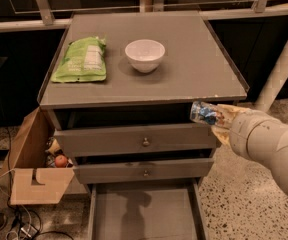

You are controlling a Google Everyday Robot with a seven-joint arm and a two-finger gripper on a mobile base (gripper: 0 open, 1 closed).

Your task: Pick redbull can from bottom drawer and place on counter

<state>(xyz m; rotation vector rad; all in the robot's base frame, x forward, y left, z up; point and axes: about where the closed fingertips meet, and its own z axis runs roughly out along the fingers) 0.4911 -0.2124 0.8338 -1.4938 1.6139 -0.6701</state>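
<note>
Jaws apparently grip redbull can [203, 113] just below counter [194, 69] edge.

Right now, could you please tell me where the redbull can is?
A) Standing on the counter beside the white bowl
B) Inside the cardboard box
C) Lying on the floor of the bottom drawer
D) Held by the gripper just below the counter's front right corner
D: the redbull can is held in the gripper off the cabinet's right front, just under the counter edge and well above the open bottom drawer.
</note>
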